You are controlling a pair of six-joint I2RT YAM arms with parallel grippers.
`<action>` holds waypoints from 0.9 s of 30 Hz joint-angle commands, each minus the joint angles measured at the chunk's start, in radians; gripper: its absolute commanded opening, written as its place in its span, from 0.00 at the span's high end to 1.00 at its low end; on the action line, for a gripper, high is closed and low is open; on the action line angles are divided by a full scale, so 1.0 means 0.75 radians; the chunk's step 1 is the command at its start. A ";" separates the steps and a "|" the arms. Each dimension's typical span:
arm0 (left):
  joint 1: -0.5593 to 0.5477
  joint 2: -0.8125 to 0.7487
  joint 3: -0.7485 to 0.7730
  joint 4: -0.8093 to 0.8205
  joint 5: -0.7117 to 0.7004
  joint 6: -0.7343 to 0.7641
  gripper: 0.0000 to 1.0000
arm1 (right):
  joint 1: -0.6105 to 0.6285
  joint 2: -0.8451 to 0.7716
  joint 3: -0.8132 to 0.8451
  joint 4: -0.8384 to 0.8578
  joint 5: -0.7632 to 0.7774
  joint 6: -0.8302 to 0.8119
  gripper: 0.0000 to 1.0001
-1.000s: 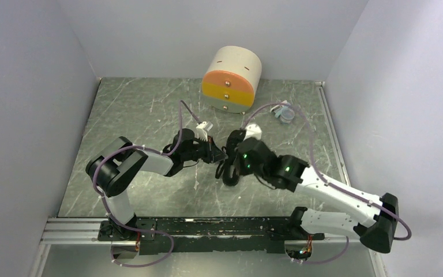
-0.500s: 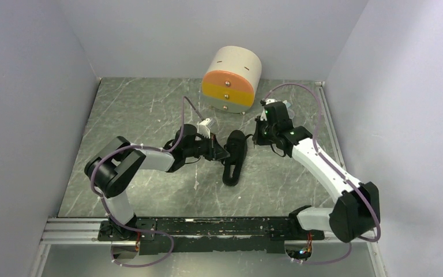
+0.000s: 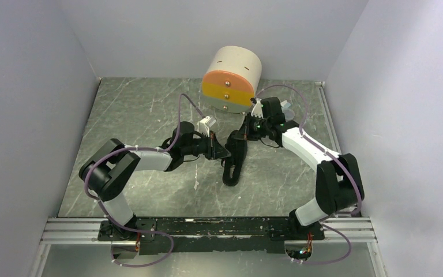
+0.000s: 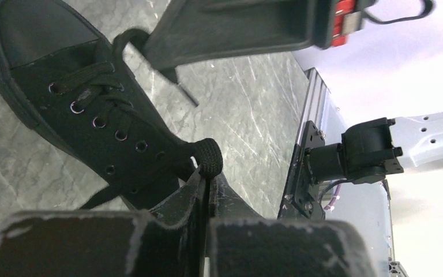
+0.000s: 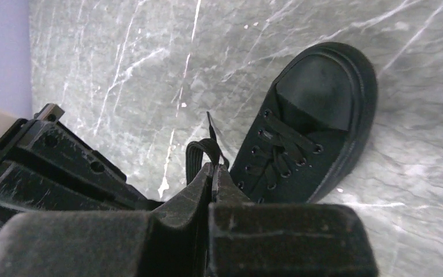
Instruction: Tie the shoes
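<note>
With the shoe [image 3: 233, 166] lying mid-counter [image 3: 150, 109] between the arms, the left claw [image 4: 207, 176] and right claw [image 5: 212, 171] are each clenching on a fold of the laces [image 5: 198, 151], so they should probably be pulling outward evenly and low, not dragging the shoe.

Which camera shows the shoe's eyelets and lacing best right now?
Left wrist: the shoe is largest here, with its eyelets and laces sharp. Right wrist shows them smaller, beyond the right end effector. Top external gives only a small dark shape.
</note>
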 commanded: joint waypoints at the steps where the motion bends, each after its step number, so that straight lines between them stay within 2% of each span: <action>1: 0.010 0.015 0.020 0.118 0.071 -0.052 0.95 | -0.009 0.067 -0.031 0.130 -0.135 0.170 1.00; 11: 0.023 0.025 -0.015 0.176 0.061 -0.098 0.95 | -0.009 0.092 -0.211 0.297 -0.096 0.288 1.00; 21: 0.035 0.031 -0.024 0.193 0.059 -0.114 0.95 | -0.009 0.051 -0.249 0.230 -0.155 0.275 1.00; 27: 0.039 0.042 -0.007 0.173 0.072 -0.112 0.95 | -0.011 0.027 -0.219 0.092 -0.252 0.239 1.00</action>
